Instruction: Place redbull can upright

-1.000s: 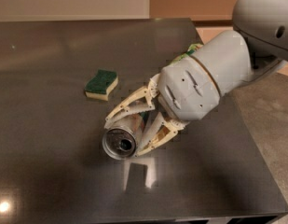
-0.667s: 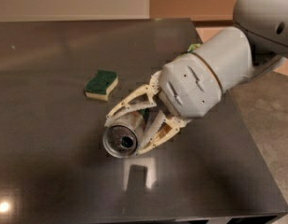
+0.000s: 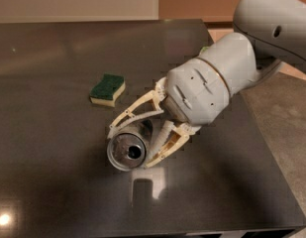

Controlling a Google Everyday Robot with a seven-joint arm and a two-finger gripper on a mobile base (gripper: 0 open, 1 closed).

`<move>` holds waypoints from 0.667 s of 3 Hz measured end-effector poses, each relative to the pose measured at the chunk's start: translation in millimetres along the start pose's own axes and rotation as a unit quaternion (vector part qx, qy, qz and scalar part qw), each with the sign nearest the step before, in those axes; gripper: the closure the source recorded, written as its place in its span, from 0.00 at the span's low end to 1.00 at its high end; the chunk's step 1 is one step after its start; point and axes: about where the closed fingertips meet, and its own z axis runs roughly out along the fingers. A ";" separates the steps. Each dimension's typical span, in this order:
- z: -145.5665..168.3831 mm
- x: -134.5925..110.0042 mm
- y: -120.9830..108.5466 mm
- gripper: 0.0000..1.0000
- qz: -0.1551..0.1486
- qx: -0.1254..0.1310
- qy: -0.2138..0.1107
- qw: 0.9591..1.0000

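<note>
Centre frame, the gripper (image 3: 129, 148) stays pinched on the redbull can (image 3: 126, 152), held sideways over the dark table (image 3: 53, 58), below-right of the sponge (image 3: 108, 89); barely any shift in the last second, but tipping it upright looks already under way

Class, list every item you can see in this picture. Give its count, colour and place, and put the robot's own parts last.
Table: one, dark and glossy, fills most of the view.
Sponge: one, green top and yellow base, lies flat on the table, up and left of the can.
Can: one, silver, tipped on its side with one end facing the camera, near the table's middle.
Arm: one, grey-white, reaches in from the upper right.
Gripper: one, cream fingers, shut on the can.
</note>
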 end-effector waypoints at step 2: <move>9.6 -8.8 1.8 1.00 0.027 0.076 -0.080 0.994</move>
